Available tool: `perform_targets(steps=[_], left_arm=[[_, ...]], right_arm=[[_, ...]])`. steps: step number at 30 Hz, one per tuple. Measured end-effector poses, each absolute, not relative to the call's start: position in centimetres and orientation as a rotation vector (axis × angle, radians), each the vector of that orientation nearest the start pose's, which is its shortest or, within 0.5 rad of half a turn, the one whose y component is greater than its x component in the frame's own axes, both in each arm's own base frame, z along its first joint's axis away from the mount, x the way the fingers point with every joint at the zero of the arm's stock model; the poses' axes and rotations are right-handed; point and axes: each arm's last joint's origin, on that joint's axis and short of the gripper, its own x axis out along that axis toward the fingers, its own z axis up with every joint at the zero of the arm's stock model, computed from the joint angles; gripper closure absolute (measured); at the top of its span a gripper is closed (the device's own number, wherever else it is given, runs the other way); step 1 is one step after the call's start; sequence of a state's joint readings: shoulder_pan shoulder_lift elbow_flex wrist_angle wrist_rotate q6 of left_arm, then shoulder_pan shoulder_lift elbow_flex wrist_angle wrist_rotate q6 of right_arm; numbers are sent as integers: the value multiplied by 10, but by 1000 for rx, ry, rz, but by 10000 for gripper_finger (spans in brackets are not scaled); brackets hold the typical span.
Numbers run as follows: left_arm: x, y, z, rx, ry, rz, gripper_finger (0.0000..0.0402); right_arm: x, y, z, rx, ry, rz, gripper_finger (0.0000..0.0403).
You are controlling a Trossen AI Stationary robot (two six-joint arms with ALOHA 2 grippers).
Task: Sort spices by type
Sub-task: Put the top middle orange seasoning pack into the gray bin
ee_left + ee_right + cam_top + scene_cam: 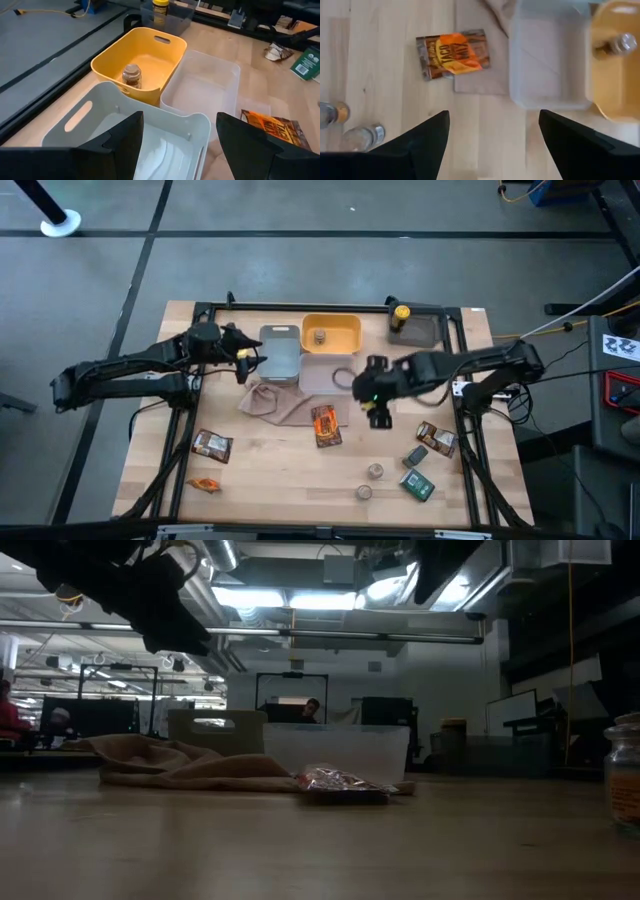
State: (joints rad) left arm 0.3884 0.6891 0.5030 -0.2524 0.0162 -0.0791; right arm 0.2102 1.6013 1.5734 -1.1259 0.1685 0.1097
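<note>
We judge the sort to be at an early stage. One small tan jar (132,76) stands inside the yellow tray (345,324), at 12 o'clock on the worktop (280,470). The yellow-capped bottle (399,312) stands in the dark grey tray (428,332) at 1 o'clock. The clear tray (220,75) and the pale grey tray (283,352), both near the centre-top, hold nothing that we can see.

The remaining spices lie loose on the worktop:
- An orange foil packet (453,52) lies at the centre, partly on the beige cloth (275,404).
- A brown packet (212,445) lies at 8 o'clock, and a small orange packet (205,484) lies near it at 7 o'clock.
- A second brown packet (437,438) lies at 4 o'clock.
- A small grey box (417,454) and a green box (417,485) lie at 5 o'clock.
- Two round jars (375,471) lie near 6 o'clock.

The left pincer (177,145) hovers over the pale grey tray with its fingers spread and nothing between them. The right pincer (492,137) hangs above bare worktop just beside the orange foil packet, likewise spread and empty.

We estimate that two items at most are placed. The packets, the boxes and the two loose jars are not yet grouped.
</note>
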Motion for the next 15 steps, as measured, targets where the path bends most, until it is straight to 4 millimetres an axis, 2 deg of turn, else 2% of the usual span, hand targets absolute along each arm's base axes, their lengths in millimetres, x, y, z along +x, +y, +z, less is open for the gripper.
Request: perform_targets(steps=[7, 15], left_arm=[[146, 54, 244, -156, 420, 355, 167], [148, 49, 244, -138, 423, 317, 167]], right_arm=[[337, 88, 297, -186, 1160, 12, 95], [348, 110, 264, -240, 1254, 48, 95]])
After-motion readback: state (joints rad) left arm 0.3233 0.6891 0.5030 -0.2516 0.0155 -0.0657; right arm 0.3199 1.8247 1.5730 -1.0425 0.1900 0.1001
